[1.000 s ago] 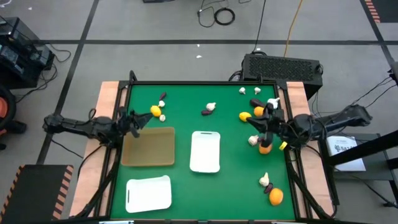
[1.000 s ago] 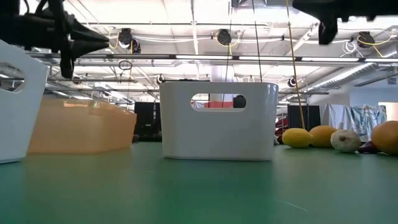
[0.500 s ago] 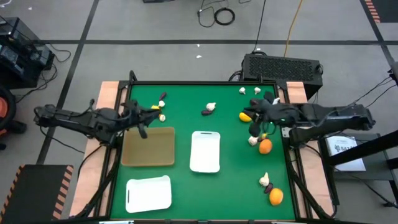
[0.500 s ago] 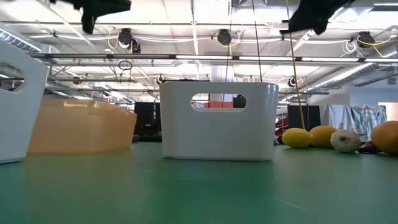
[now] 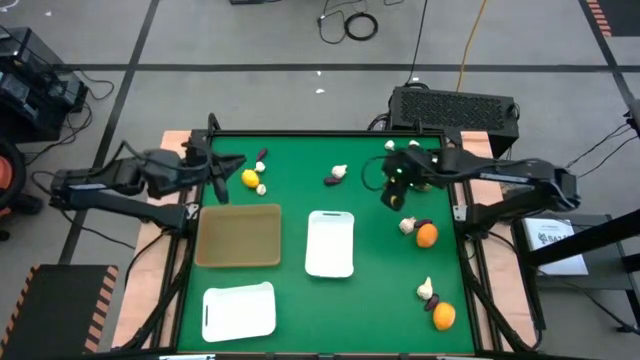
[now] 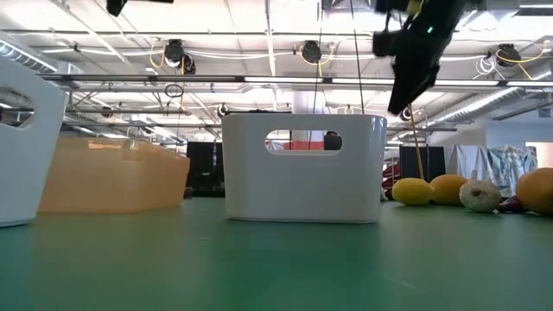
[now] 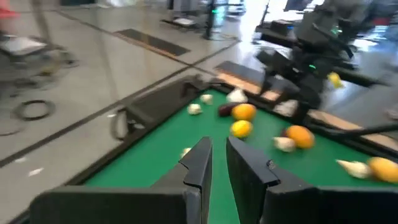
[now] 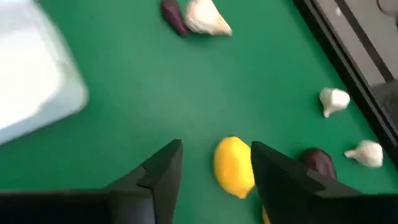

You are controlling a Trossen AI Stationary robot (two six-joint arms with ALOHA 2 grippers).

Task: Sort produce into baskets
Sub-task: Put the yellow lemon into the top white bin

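While my right gripper (image 8: 211,168) hovers with fingers spread above a yellow lemon (image 8: 234,166), sorting waits.
Descending off-centre, I judge, could roll it away; my left gripper (image 7: 214,165), nearly pressed together, holds nothing near the table's far-left corner.

A green felt-topped table (image 5: 360,290) with pale wooden side rails carries 3 trays: a tan square tray (image 5: 239,235) at 9 o'clock of centre, a white rounded-rectangle tray (image 5: 330,243) at centre, and another white rounded-rectangle tray (image 5: 239,309) at 7 o'clock. A yellow citrus fruit (image 5: 250,178) lies at 10 o'clock, an orange round fruit (image 5: 427,235) at 3 o'clock beside a whitish garlic bulb (image 5: 407,226), and another orange fruit (image 5: 443,316) at 5 o'clock.
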